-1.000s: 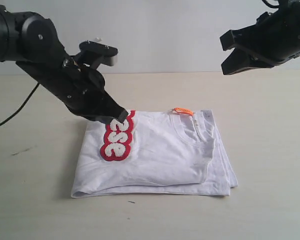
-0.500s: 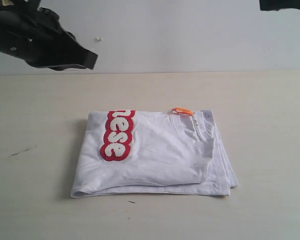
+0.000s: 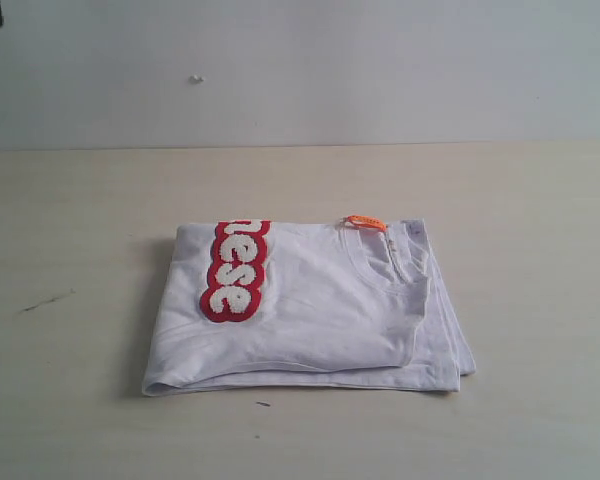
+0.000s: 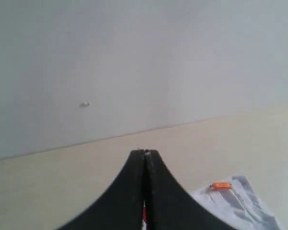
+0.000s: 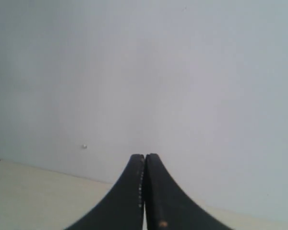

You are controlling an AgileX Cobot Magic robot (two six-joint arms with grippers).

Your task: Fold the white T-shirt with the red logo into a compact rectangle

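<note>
Both arms have withdrawn from above the white T-shirt (image 3: 320,310), each arm's jaws pressed together on nothing.

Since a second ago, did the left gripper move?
Yes. The left gripper was down at the logo. It has gone up and to the left, away from it. The shirt has stayed put on the table.

Bare table (image 3: 540,300) lies all round the folded white T-shirt (image 3: 320,315) — approach open from every side.
</note>
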